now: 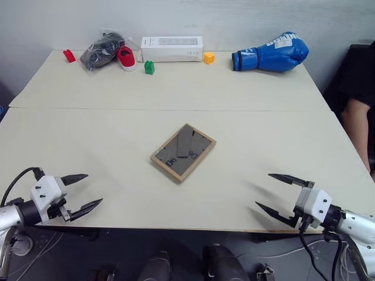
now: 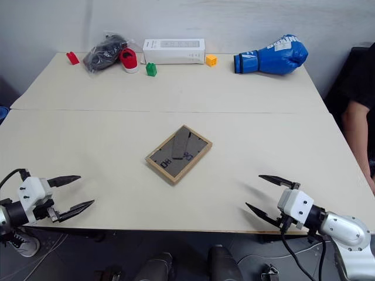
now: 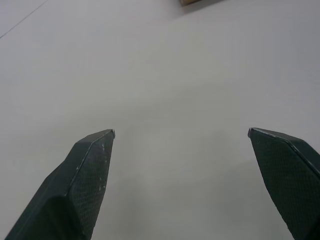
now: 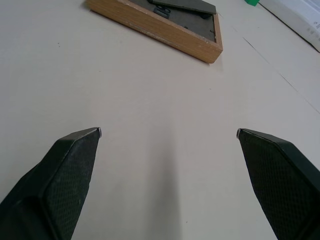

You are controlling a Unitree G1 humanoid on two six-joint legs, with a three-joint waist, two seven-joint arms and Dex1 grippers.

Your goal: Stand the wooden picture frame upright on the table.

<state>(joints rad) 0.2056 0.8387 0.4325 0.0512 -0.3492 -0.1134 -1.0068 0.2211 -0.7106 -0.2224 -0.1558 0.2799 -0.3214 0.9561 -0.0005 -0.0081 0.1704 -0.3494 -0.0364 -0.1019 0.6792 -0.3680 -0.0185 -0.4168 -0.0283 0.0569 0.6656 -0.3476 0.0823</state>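
Note:
The wooden picture frame (image 1: pixel 183 152) lies flat and face down in the middle of the table (image 1: pixel 176 88), its dark grey back and folded easel stand facing up. My left gripper (image 1: pixel 88 191) hovers open over the table's near left edge, well to the left of the frame. Over the near right edge my right gripper (image 1: pixel 270 191) is open too, with nothing between its fingers. In the right wrist view the frame (image 4: pixel 160 22) lies ahead of the fingers, apart from them. A corner of the frame (image 3: pixel 200 2) shows in the left wrist view.
Along the far edge stand a long white box (image 1: pixel 171 48), a bagged dark shoe and red shoe (image 1: pixel 108 51), a red block (image 1: pixel 69 55), a green block (image 1: pixel 149 67), a yellow block (image 1: pixel 208 57) and a blue boxing glove (image 1: pixel 272 52). A person's arm (image 1: pixel 357 123) is at the right.

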